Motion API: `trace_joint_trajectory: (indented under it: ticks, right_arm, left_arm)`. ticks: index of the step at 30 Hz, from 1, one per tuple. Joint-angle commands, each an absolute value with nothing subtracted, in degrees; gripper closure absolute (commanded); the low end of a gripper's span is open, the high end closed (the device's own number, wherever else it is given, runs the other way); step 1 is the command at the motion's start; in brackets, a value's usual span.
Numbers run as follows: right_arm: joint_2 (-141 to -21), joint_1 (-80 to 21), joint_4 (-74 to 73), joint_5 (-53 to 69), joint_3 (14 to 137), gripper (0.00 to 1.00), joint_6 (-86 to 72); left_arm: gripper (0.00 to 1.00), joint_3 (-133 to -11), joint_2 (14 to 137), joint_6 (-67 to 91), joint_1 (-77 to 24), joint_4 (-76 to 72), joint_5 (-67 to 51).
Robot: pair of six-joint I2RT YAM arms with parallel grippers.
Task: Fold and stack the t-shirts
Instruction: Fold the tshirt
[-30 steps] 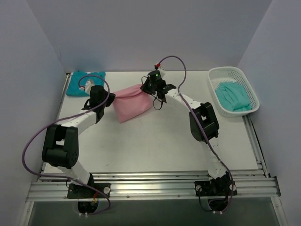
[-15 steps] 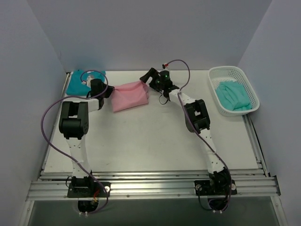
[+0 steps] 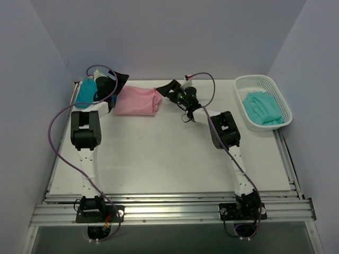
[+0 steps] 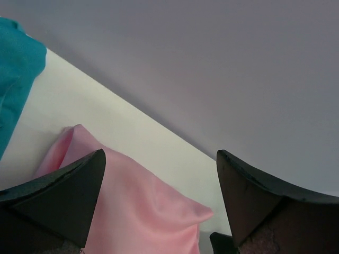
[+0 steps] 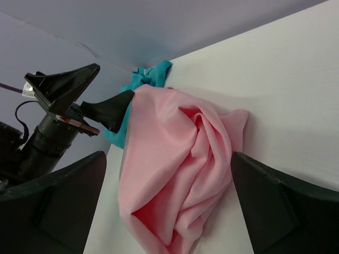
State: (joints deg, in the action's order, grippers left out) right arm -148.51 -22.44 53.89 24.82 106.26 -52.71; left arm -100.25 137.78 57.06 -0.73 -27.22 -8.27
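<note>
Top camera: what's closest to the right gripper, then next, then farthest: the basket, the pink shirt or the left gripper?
1. The pink shirt, right beside the right gripper, on its left.
2. The left gripper, at the shirt's other end.
3. The basket, far off on the right side.

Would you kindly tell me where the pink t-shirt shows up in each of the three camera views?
Top external: the pink t-shirt lies in the upper part, left of centre.
Left wrist: the pink t-shirt fills the lower middle.
Right wrist: the pink t-shirt sits in the centre, crumpled.
Shared landmark: the deep teal t-shirt, just beyond the pink one's far end, is in all three.
</note>
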Motion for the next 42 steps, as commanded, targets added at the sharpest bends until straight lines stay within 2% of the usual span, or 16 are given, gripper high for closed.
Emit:
trace_joint_trajectory:
  ticks: [1,7,12,15,16,18,19,21,22,23,28,36,42]
  right_arm:
    - [-139.1,-22.4,65.1,27.5,102.6,0.0,-53.9]
    - [-132.1,-23.1,63.3,26.8,97.7,0.0,-51.9]
    - [-129.6,-23.9,58.8,26.0,98.5,0.01,-49.6]
    - [-131.2,-24.3,59.1,28.1,100.9,0.12,-51.1]
    - [-132.8,-24.4,60.5,28.7,102.5,0.29,-52.8]
    - [-136.4,-24.9,61.3,30.6,104.9,0.41,-54.2]
    - [-137.7,-25.0,61.1,31.0,106.4,0.63,-55.4]
    - [-141.9,-25.5,59.7,32.2,111.6,0.79,-56.2]
    - [-143.2,-25.7,58.9,32.5,113.3,0.94,-56.7]
    - [-144.5,-25.9,58.0,32.5,116.6,0.99,-56.8]
    - [-151.9,-26.5,53.0,31.8,125.3,1.0,-56.4]
    - [-161.0,-27.2,49.9,30.1,136.7,1.0,-57.1]
    - [-165.8,-27.4,49.7,26.5,140.8,1.0,-57.8]
  left_arm:
    - [0.06,-101.1,131.6,54.0,-0.4,-29.5,-10.9]
    - [0.06,-93.1,116.7,53.3,-0.6,-29.6,-12.5]
    - [0.06,-91.0,112.2,53.0,-0.4,-27.3,-14.7]
    - [0.06,-91.2,112.0,53.5,-0.3,-24.9,-18.8]
    - [0.06,-90.0,110.5,54.1,-0.3,-26.4,-18.9]
    - [0.06,-84.7,108.5,54.3,-0.4,-28.4,-18.2]
    - [0.06,-82.8,106.5,54.2,-0.4,-30.0,-17.9]
    - [0.06,-78.0,104.7,54.2,-0.7,-30.7,-17.2]
    - [0.06,-76.5,103.5,54.3,-0.7,-31.6,-17.2]
    - [0.06,-75.1,103.0,54.4,-0.7,-32.1,-17.1]
    - [0.06,-68.1,101.9,55.0,-0.8,-35.4,-17.0]
    - [0.06,-66.6,103.4,54.4,-1.6,-36.6,-17.1]
    - [0.06,-66.6,105.1,53.9,-1.8,-37.1,-17.1]
